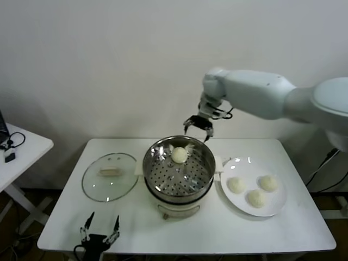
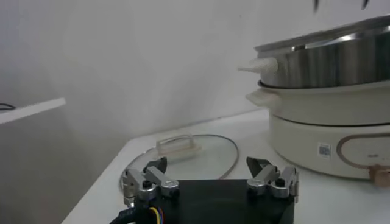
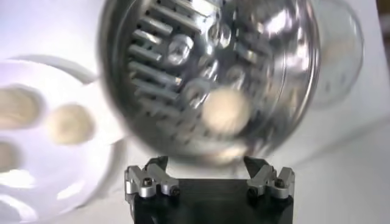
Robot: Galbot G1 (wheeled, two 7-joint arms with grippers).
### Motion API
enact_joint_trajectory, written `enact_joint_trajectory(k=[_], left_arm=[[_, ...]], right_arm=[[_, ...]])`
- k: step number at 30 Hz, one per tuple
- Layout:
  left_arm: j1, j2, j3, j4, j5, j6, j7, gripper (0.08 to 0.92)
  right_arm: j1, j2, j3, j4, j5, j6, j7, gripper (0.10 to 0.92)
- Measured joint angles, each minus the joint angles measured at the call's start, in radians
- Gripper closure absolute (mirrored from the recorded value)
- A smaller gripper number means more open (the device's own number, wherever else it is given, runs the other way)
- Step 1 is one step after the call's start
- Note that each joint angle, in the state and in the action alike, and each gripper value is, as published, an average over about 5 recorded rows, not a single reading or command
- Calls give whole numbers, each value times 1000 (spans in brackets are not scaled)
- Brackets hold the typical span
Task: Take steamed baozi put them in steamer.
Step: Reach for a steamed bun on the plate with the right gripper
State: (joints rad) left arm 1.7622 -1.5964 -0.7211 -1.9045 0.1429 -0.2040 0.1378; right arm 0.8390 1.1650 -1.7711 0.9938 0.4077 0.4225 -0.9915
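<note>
The steamer point(image 1: 179, 174) stands mid-table, a shiny steel pot with a perforated floor on a cream base. One baozi point(image 1: 179, 154) lies inside it near the far wall; it also shows in the right wrist view point(image 3: 225, 111). Three baozi point(image 1: 236, 185) point(image 1: 268, 182) point(image 1: 256, 198) lie on the white plate point(image 1: 280, 204) to the steamer's right. My right gripper point(image 1: 198, 129) is open and empty, above the steamer's far rim. My left gripper point(image 1: 99, 229) is open and empty, parked at the table's front left edge. In the left wrist view the steamer point(image 2: 329, 122) stands beyond the open fingers point(image 2: 152, 176).
A flat round glass lid point(image 1: 109, 176) with a cream handle lies left of the steamer. A small white side table point(image 1: 22, 152) with a cable stands at far left. A wall runs behind the table.
</note>
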Motion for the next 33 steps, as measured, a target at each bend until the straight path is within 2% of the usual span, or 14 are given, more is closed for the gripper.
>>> enact_joint_trajectory(k=[9,16,23,33], left_arm=[[14,-10,1,-19,-9,-14,-5,177],[29,-12,-8,-33,-9,-25,-10,177],[47,-13,-14,-43,-2,-33,-11,177],[59,-13,-19,-46,6,-39,-14,177]], right_arm=[[13,-204,-80,160,117,-333,76,203],[-94,-283,-37,216,140,-512,142,203],[-226,-308,44,224,135,-609,182,203],[-358,-316,137,196,101,-661,197,203]])
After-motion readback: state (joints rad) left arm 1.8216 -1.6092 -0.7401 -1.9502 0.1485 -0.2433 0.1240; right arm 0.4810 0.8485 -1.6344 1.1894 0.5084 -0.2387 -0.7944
